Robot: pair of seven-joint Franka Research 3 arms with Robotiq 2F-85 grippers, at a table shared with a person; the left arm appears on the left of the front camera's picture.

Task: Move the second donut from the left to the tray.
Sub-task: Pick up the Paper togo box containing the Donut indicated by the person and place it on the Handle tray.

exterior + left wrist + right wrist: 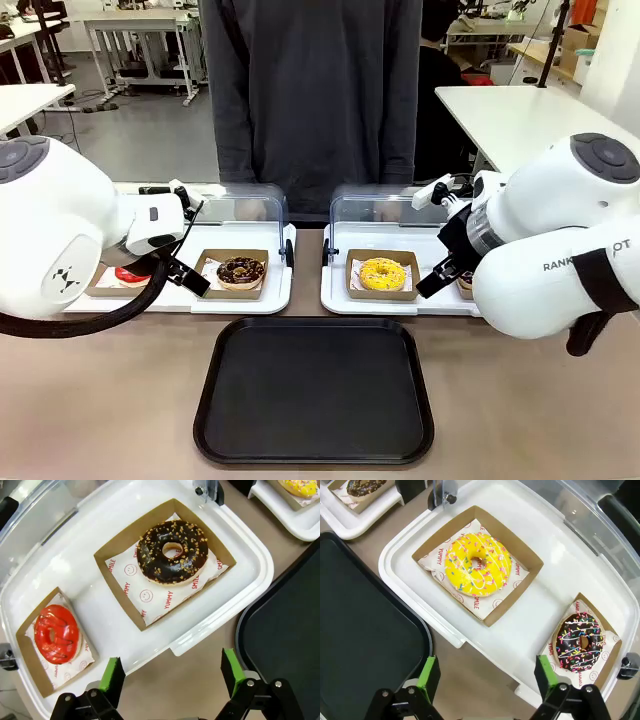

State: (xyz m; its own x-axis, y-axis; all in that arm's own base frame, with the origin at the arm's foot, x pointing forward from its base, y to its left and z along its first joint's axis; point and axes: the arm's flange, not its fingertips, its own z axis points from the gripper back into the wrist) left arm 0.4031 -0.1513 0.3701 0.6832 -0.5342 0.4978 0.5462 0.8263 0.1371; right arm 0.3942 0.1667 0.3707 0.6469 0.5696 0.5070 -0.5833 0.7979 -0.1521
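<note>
- The left gripper [171,671] hovered over the near rim of a white display tray [75,567], its green pads spread wide with nothing between them.
- The crumb-topped chocolate donut [172,552] sat in its brown cardboard holder [125,542] on that display tray, beside a red-glazed donut [56,634].
- The black tray [313,395] lay on the table, closer to the robot.
- The right gripper [486,672], likewise spread, hung near a yellow donut [477,572].
</note>
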